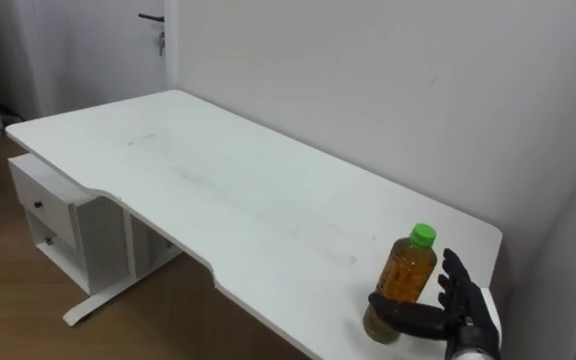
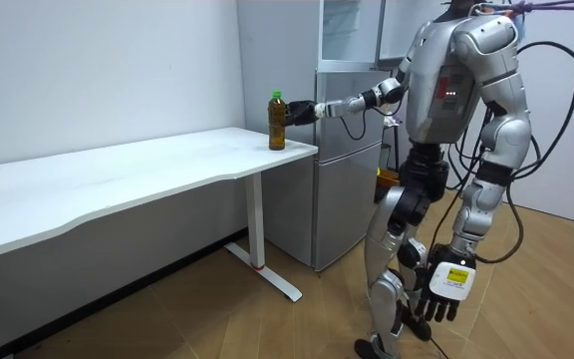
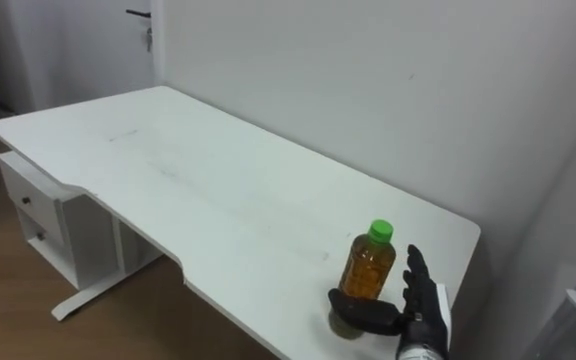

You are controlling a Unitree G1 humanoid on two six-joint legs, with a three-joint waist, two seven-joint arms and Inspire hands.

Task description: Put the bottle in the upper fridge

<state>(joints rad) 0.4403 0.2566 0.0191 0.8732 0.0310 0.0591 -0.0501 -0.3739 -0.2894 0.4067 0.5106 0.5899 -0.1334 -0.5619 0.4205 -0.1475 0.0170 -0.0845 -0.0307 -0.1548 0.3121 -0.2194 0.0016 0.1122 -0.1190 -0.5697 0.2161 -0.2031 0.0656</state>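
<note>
A clear bottle [image 1: 409, 272] with a green cap stands upright on the white table [image 1: 218, 190], near the table's corner at about 5 o'clock in the left eye view. It holds amber liquid up to near the neck, and the cap is on.

The right hand [image 1: 468, 310] sits just at 3 o'clock of the bottle. Its thumb [image 1: 408, 312] is curled across the front of the bottle's lower part, and its fingers reach forward, about level, just to the right of the bottle.

In the room view the robot stands before a silver fridge [image 2: 352, 189] at the table's end, its right arm stretched out to the bottle. The left hand [image 2: 443, 287] hangs low by its leg, fingers loosely relaxed and holding nothing.

A white drawer unit [image 1: 53, 215] with shut drawers stands under the table at 9 o'clock.
</note>
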